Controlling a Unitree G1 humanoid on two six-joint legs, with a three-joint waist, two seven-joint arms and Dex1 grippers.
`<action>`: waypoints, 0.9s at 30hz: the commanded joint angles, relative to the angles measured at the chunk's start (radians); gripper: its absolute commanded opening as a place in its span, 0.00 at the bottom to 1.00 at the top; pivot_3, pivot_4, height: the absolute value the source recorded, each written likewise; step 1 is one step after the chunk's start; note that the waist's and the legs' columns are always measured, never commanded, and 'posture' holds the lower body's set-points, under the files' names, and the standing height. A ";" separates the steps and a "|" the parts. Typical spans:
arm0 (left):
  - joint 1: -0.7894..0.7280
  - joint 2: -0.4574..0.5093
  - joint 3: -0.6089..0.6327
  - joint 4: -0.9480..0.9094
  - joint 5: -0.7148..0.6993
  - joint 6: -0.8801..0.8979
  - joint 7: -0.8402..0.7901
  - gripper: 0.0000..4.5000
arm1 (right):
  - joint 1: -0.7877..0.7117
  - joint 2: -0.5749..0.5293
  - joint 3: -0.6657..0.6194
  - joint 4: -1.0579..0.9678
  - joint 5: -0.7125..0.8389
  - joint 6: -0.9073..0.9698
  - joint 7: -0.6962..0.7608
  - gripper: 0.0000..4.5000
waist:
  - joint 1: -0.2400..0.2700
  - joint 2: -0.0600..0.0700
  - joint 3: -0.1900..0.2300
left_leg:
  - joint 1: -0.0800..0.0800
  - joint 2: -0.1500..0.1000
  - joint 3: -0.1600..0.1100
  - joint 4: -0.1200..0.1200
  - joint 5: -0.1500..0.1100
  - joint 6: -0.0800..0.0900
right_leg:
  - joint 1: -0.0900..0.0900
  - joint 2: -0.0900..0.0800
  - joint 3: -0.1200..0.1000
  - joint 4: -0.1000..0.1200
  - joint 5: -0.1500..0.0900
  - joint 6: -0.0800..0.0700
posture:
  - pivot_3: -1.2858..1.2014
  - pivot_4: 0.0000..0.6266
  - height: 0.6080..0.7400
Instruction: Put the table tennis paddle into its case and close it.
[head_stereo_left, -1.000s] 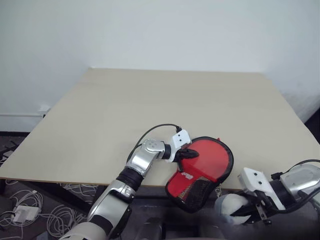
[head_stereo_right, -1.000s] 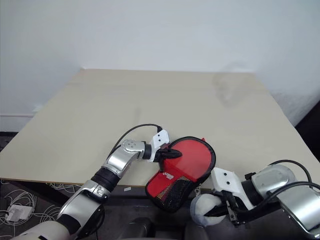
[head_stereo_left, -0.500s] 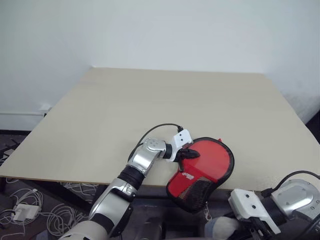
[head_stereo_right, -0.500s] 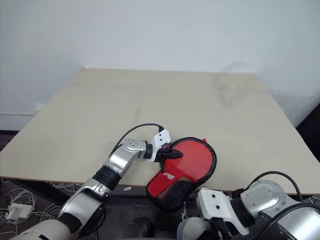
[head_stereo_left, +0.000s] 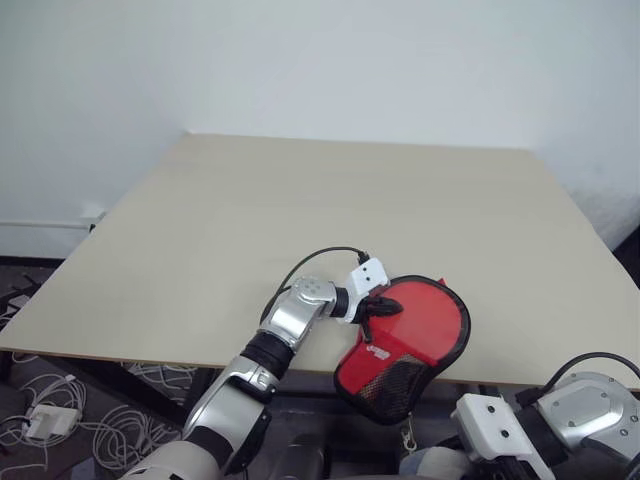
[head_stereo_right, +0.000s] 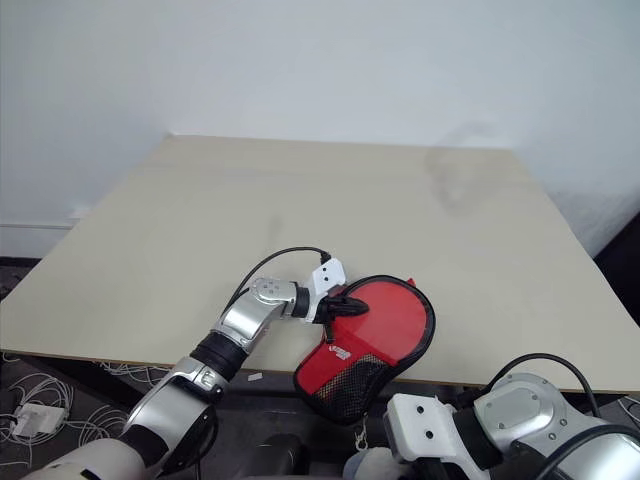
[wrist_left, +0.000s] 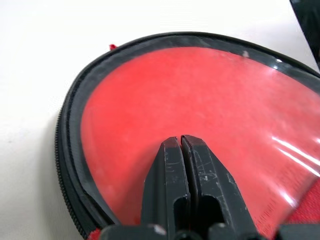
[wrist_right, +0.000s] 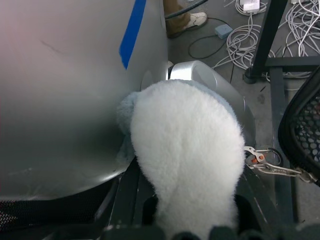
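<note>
While lying on the table (head_stereo_left: 300, 200) at its near edge, mesh end overhanging: case (head_stereo_left: 420, 325), red see-through front, black rim, white logo | left gripper (wrist_left: 180, 141): fingers pressed together, tips on red front | left wrist view: zip teeth along rim | right wrist view: metal clip (wrist_right: 272, 167) dangling beside mesh, white fleece (wrist_right: 185, 150)

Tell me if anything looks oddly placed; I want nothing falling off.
Yes: the case lies askew at the table's near edge, its black mesh end hanging off the edge. The shut left hand presses its red front. The right hand holds a fluffy white thing.
</note>
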 joint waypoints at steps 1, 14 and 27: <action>-0.022 -0.005 0.010 0.026 0.015 0.006 0.023 0.00 | 0.011 -0.012 0.026 -0.082 0.038 -0.022 0.020 0.19 | 0.000 0.000 0.000 | 0.000 0.000 0.000 0.000 0.000 0.000 | 0.000 0.000 0.000 0.000 0.000 0.000 | 0.52 0.00 0.96; 0.000 0.057 0.085 -0.030 -0.005 -0.030 0.065 0.00 | -0.354 0.049 -0.162 0.244 0.291 0.095 0.051 1.00 | -0.001 -0.001 0.001 | 0.000 0.001 0.000 0.000 0.000 0.000 | 0.001 0.000 -0.001 0.000 0.001 -0.002 | 0.52 0.00 0.96; 0.097 0.257 0.325 -0.293 -0.096 0.001 0.168 0.35 | -0.630 0.223 -0.146 0.700 0.106 0.102 -0.154 1.00 | -0.001 0.000 0.000 | -0.003 0.000 0.000 -0.001 0.000 0.001 | -0.005 0.000 0.002 0.000 0.006 -0.008 | 0.52 0.00 0.96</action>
